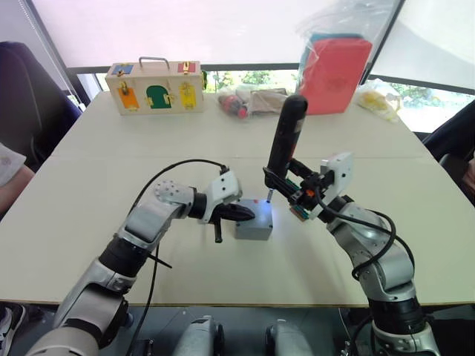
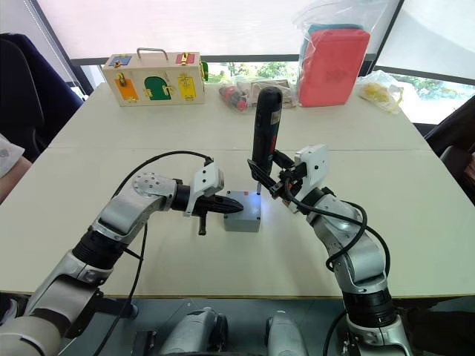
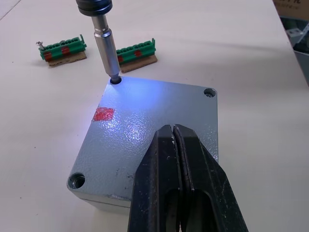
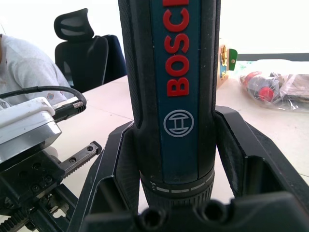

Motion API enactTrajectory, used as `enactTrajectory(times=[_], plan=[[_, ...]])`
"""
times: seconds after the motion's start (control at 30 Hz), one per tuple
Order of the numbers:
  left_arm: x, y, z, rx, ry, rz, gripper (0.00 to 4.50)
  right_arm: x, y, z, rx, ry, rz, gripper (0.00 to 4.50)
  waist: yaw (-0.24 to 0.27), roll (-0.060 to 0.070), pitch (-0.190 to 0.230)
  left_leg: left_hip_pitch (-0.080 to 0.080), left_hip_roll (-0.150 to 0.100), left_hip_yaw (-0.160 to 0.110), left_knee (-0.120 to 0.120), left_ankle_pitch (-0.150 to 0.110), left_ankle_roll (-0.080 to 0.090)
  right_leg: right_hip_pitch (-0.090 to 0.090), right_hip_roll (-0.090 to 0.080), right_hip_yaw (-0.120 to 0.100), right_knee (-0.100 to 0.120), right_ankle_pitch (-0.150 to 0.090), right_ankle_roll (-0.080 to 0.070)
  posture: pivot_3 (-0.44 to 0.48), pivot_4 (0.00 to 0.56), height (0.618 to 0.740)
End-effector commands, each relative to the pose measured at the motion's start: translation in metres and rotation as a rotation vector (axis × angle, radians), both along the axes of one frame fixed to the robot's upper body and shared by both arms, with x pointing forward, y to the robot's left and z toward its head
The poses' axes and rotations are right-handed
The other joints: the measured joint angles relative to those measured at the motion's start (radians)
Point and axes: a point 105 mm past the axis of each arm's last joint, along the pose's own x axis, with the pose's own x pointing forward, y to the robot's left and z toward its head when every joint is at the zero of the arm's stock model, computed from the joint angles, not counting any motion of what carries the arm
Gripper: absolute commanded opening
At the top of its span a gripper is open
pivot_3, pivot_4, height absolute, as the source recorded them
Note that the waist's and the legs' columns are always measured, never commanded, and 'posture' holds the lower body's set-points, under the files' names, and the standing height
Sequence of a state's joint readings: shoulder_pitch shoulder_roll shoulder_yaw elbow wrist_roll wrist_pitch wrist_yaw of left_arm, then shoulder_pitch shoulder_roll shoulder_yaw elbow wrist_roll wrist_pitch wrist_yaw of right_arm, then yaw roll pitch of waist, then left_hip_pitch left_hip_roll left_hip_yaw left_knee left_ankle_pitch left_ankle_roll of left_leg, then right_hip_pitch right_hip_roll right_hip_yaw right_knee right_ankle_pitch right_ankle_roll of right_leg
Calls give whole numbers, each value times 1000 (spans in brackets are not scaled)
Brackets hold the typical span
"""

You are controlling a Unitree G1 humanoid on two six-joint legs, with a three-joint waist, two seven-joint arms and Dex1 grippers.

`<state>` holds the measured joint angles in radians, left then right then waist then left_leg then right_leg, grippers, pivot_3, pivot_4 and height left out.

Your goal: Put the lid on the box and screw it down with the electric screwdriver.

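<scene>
Lid (image 3: 154, 125) sits on the box (image 1: 253, 228), covering it flush, with the pair resting on the table (image 1: 111, 178) between my two arms. My left gripper (image 3: 174, 133) has its fingers pressed together with nothing between them, the tips lying on the lid's top. My right gripper (image 4: 176, 145) is clamped around the body of the electric screwdriver (image 1: 286, 141), which stands nearly upright over the box's far corner.

From the head camera I see the tool's height and a glow on the lid, but the bit's contact is too small to read. The left wrist camera gives me that: the metal bit (image 3: 107, 53) is seated in a corner screw hole, bluish light spreading across the lid beside a red mark (image 3: 104, 113). It also shows two other corner holes, and two green terminal strips (image 3: 63, 48) lying on the table just beyond the box.

The right wrist camera shows the tool's printed grip between my fingers. Far beyond the box, at the table's back edge, stand a wooden case (image 1: 154, 87) and a red pouch (image 1: 334, 74).
</scene>
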<state>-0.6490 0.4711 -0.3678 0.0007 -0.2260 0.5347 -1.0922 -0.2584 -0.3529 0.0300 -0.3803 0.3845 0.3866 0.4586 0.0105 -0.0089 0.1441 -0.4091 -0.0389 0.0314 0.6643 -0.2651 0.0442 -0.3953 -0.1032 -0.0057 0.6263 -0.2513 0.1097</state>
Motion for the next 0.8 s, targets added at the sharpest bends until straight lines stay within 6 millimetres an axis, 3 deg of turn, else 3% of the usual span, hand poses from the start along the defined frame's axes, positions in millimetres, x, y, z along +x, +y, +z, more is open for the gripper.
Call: enactTrajectory(times=[0.03,0.27,0.43,0.6,0.73,0.8], plan=[[0,2,0,12,-12,-2,0,3,-3,-39,-40,156,-17,1856,0,0,0,0,0,0,0,0,0,0,0,0,0,-1,-1,0,150,740],[0,2,-3,16,-13,0,0,5,-3,-28,-35,124,-17,1856,0,0,0,0,0,0,-1,-1,0,0,-1,0,0,-1,-2,0,150,740],[-1,1,-5,18,-9,4,0,8,-4,2,-14,57,-13,1856,-1,0,0,0,0,0,-2,-1,-1,-1,-2,0,-1,-1,-2,0,150,740],[-2,5,-11,34,-1,9,0,4,-7,71,28,-88,33,1856,1,2,2,-2,0,0,-3,-1,-1,-3,-3,0,-1,-1,-2,0,150,740],[1,9,-14,55,-24,17,0,3,-16,136,152,-152,35,1856,0,3,2,-14,-1,0,-2,0,-2,-16,-4,0,1,0,-1,0,150,740],[2,8,-10,52,-49,18,0,9,-27,152,233,-116,-16,1856,-1,3,3,-16,-1,0,-2,0,-2,-18,-3,-1,2,1,1,0,150,740]])
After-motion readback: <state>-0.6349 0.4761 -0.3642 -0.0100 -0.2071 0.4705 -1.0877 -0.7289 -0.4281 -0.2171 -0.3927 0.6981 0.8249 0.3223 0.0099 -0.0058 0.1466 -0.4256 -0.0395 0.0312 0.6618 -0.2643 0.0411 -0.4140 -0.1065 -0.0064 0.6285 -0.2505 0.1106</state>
